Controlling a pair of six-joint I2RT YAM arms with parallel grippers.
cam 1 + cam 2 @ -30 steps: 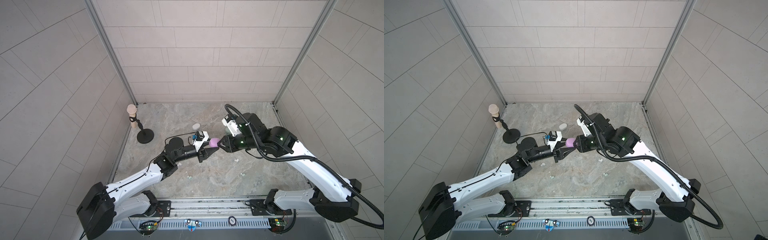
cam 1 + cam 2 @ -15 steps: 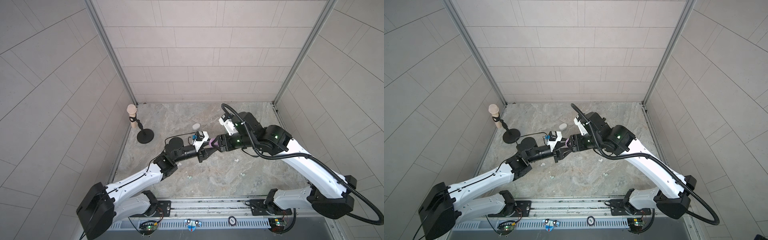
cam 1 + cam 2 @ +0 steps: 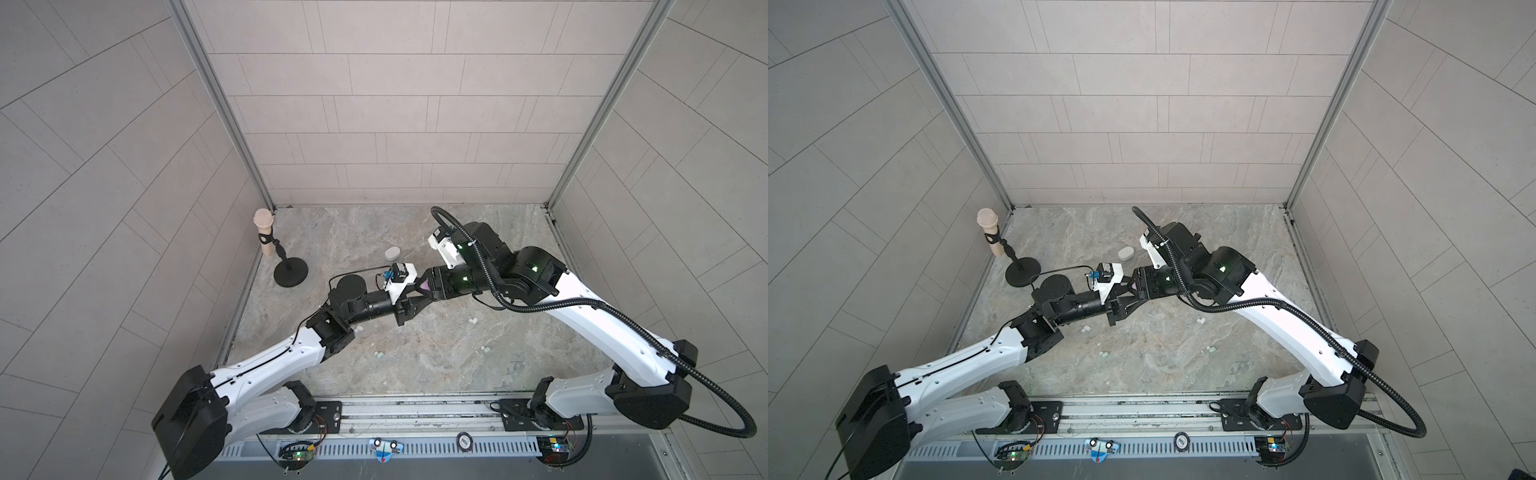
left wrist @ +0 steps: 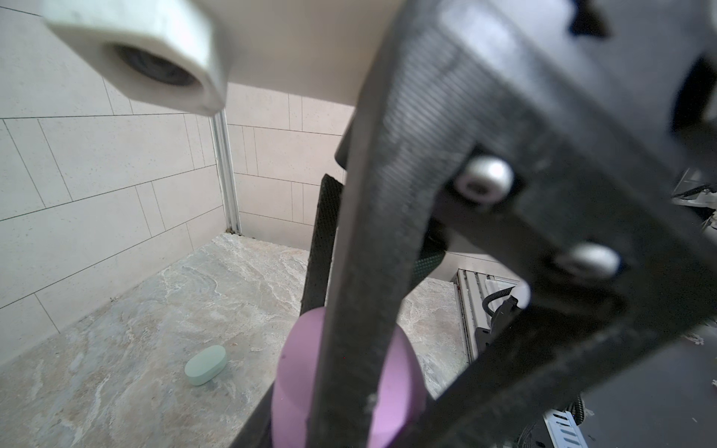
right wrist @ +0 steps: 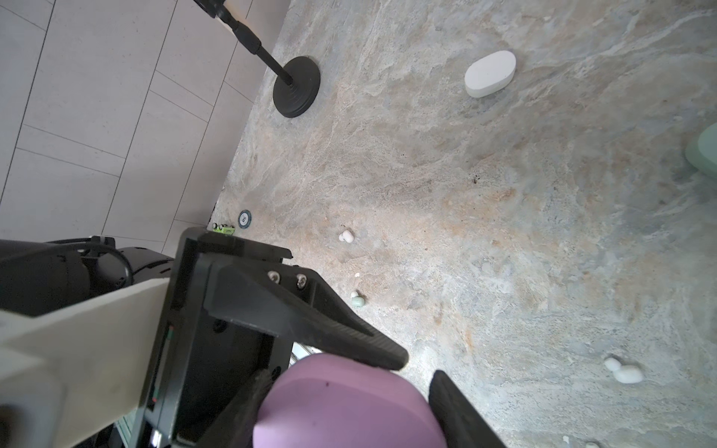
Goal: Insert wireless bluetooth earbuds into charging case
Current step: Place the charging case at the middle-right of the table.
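A lilac charging case (image 3: pixel 424 286) hangs above the table's middle, where both grippers meet. My left gripper (image 3: pixel 420 293) is shut on it, its own fingers pressing the case (image 4: pixel 295 388) from two sides. My right gripper (image 5: pixel 351 426) straddles the same case (image 5: pixel 349 395); one finger (image 5: pixel 458 407) stands a sliver off its edge, so it looks open. Loose earbuds lie on the table: white ones (image 3: pixel 597 321) (image 3: pixel 358 327) and mint ones (image 3: pixel 379 354) (image 3: pixel 484 349). The case's inside is hidden.
A closed white case (image 3: pixel 392 253) lies behind the grippers. A mint case (image 4: pixel 205 365) lies under the right arm, hidden in both top views. A microphone on a black round stand (image 3: pixel 291 272) stands at the back left. Tiled walls close three sides.
My right gripper has moved left onto the lilac case, which now mostly hides between the two grippers, and its jaws stand wider. The left arm has kept still.
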